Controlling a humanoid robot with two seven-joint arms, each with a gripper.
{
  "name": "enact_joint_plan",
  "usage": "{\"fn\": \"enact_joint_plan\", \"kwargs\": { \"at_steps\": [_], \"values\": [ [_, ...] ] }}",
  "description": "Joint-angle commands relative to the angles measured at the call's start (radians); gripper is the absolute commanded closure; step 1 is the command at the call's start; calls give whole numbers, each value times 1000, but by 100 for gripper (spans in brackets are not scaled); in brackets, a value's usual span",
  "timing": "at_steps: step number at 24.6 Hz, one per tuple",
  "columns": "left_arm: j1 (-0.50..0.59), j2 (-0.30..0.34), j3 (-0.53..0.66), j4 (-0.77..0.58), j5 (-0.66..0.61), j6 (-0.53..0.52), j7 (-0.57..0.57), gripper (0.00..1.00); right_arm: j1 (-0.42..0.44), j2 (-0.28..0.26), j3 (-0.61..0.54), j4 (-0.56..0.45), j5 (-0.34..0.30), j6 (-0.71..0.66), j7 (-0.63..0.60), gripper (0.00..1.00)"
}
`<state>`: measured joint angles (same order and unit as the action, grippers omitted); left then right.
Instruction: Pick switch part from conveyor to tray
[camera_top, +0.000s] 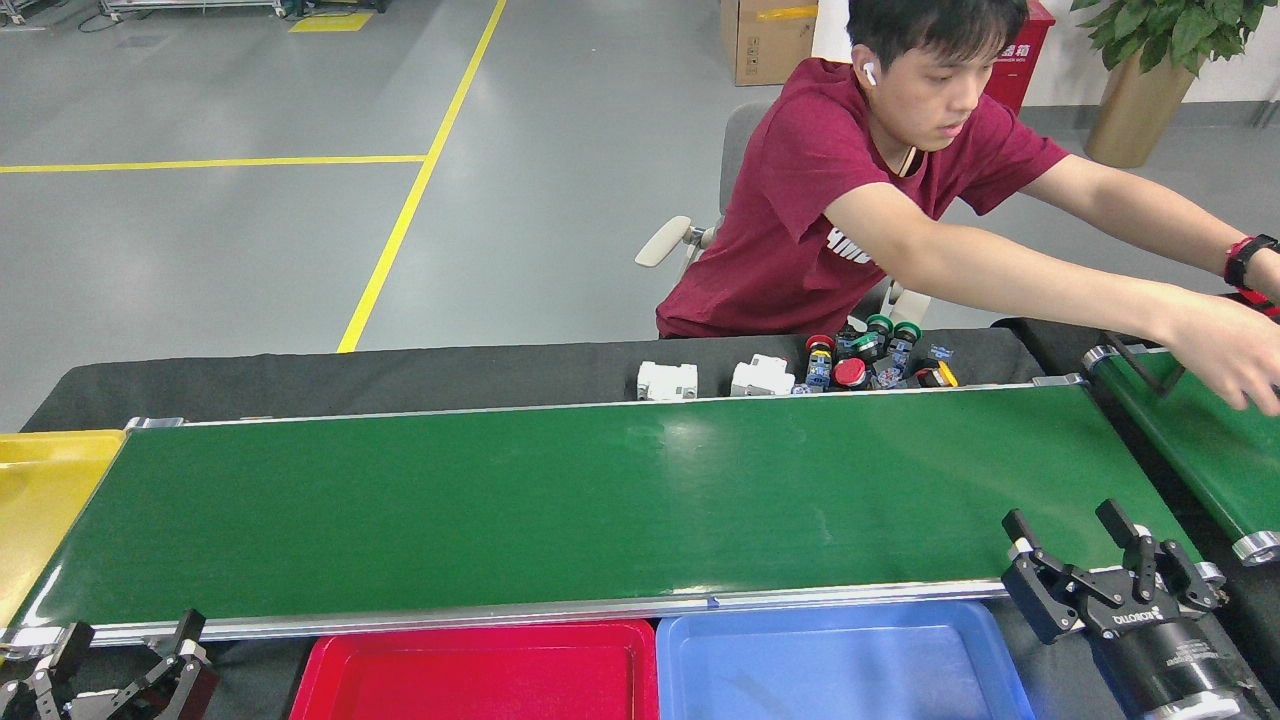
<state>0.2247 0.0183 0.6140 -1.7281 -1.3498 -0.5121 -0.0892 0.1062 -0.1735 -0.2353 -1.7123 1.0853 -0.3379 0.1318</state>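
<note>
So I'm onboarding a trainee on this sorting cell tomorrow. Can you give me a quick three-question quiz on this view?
1. True or false: a switch part lies on the conveyor.
2. Which tray sits nearest the right gripper: A) red tray, B) blue tray, C) yellow tray?
3. Where is the pile of switch parts?

Key: 1 false. 2 B. 3 on the black cloth behind the conveyor, in front of the person.

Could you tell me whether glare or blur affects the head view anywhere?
Head view: soft overhead glare whitens the conveyor near its far rail, and the floor shows a mild sheen; the person's reaching hand is slightly motion-blurred; the pile of switch parts stays sharp.
</note>
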Motion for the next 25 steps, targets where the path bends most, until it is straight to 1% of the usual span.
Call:
{"fn": "enact_joint_plan", "kwargs": {
  "at_steps": [1,3,4,6,7,9,10,12,16,19,25],
  "values": [
    [-1,14,-5,-13,5,-3,6,0,-3,-9,5,-15,-4,40,-14,1],
    [-2,14,-10,-18,5,-3,6,0,4,-21,28,-17,-4,112,-49,1],
    [-4,14,-11,-21,5,-3,6,0,12,-37,53,-18,-4,151,-80,1],
    [-4,14,-10,-19,5,-3,6,0,33,-87,108,-41,-16,235,-155,1],
    [-4,12,-10,-19,5,-3,6,0,59,-130,145,-53,-50,272,-195,1],
    [-8,12,-8,-19,5,-3,6,0,98,-190,211,-55,-102,310,-216,1],
    [-10,11,-8,-19,5,-3,6,0,98,-198,231,-56,-114,335,-216,1],
    [-11,11,-5,-19,5,-3,6,0,96,-196,232,-56,-116,372,-216,1],
    [-13,14,3,-13,5,-3,6,0,69,-193,232,-56,-117,379,-213,1],
    [-13,31,7,-14,5,-3,6,0,69,-190,232,-56,-116,384,-213,1],
    [-11,28,12,-13,6,-2,6,0,76,-193,240,-53,-116,385,-210,1]
  ]
}}
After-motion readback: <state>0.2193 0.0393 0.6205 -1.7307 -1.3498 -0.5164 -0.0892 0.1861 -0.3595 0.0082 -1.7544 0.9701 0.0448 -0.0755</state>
